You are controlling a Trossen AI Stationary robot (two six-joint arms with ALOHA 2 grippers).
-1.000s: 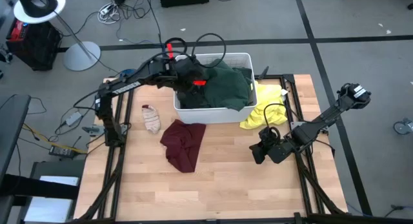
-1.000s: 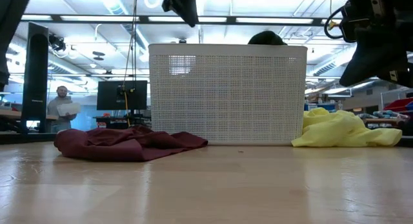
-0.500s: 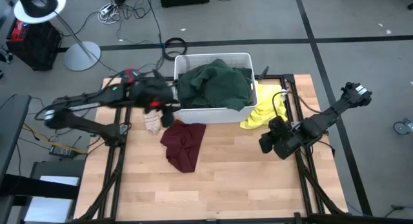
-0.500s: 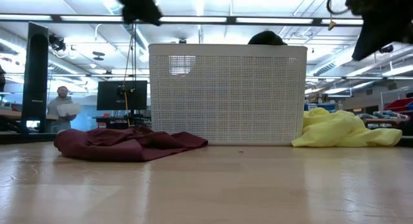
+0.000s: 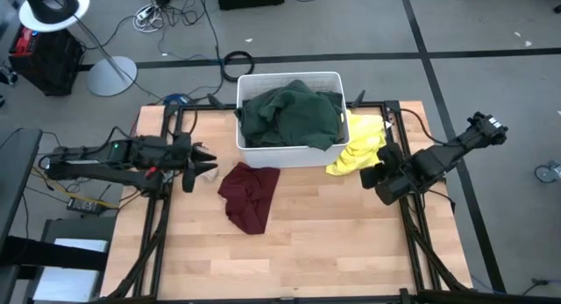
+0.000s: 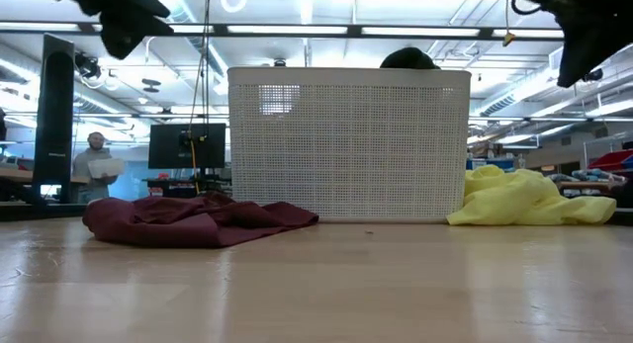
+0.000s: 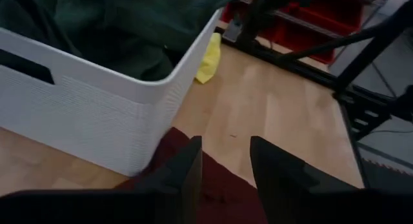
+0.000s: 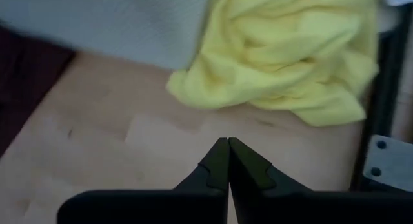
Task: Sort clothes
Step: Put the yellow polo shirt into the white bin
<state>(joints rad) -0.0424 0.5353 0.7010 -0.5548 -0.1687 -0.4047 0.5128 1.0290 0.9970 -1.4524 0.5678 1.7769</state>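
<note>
High view, left gripper point(image 5: 203, 162) hiding sock (mostly)

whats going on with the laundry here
A two-armed robot is sorting clothes. The left tool, open and empty, hangs left of the white tub, near the maroon piece lying on the table. The right tool, shut, hovers by the yellow piece. The green top sits piled in the tub.

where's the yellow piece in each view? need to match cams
High view: yellow piece right of the white tub, on the table.
Low view: yellow piece right of the tub.
Left wrist view: a yellow sliver past the tub's corner.
Right wrist view: yellow piece fills the top.
Shared landmark: the tub.
</note>
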